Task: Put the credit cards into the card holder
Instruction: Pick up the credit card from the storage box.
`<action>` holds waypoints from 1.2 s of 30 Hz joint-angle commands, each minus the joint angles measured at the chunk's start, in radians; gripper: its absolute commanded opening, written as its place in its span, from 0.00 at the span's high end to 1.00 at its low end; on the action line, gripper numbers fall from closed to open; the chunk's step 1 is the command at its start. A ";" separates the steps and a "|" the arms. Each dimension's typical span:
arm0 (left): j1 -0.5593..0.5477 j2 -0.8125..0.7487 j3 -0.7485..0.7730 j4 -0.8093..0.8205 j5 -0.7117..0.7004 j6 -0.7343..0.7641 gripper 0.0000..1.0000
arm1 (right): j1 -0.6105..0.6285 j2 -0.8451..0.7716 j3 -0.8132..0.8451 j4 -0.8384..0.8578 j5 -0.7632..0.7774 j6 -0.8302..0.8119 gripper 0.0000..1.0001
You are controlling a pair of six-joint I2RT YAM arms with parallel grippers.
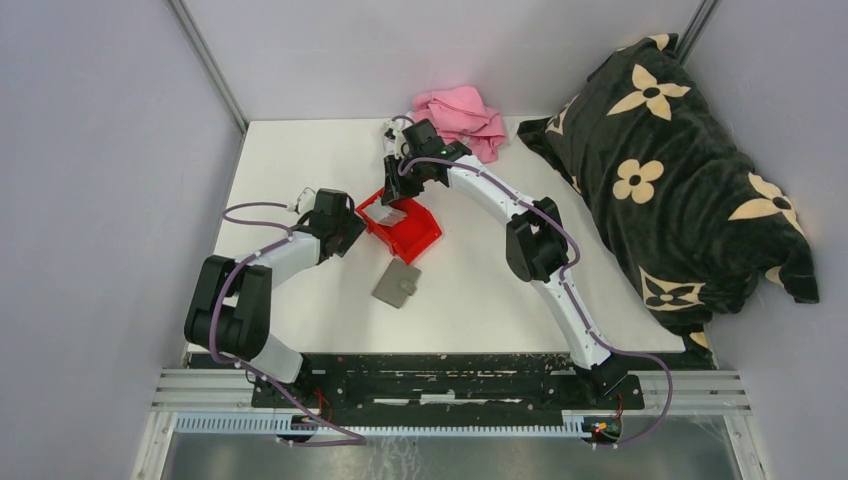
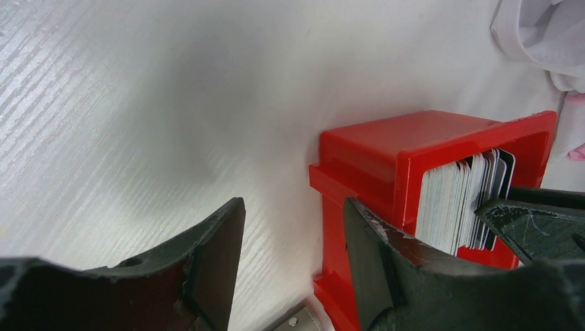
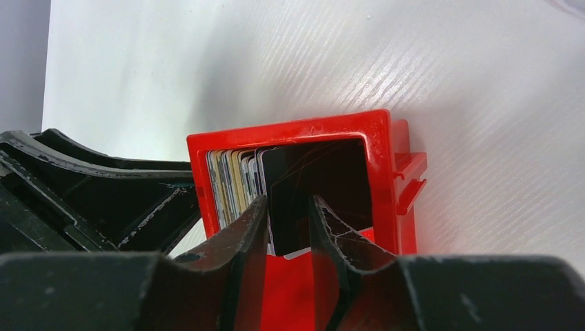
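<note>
The credit cards [image 1: 393, 214] stand on edge as a stack inside a red bin [image 1: 424, 236]. The card holder [image 1: 397, 284], flat and dark grey, lies shut on the table just in front of the bin. My right gripper [image 1: 399, 193] reaches into the bin from behind. In the right wrist view its jaws [image 3: 286, 200] stand narrowly apart around a dark card [image 3: 296, 172] at the end of the stack [image 3: 233, 181]. My left gripper [image 1: 354, 227] is open and empty against the bin's left wall [image 2: 359, 179]. The cards [image 2: 455, 207] show beyond it.
A pink cloth [image 1: 462, 115] lies at the table's back edge behind the right arm. A black blanket with cream flowers [image 1: 670, 170] is heaped along the right side. A corner of the card holder [image 2: 300, 323] shows under the left gripper.
</note>
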 commanded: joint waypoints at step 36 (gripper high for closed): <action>0.009 -0.106 0.001 0.079 0.045 0.090 0.36 | 0.045 -0.235 -0.025 -0.188 0.390 -0.169 0.99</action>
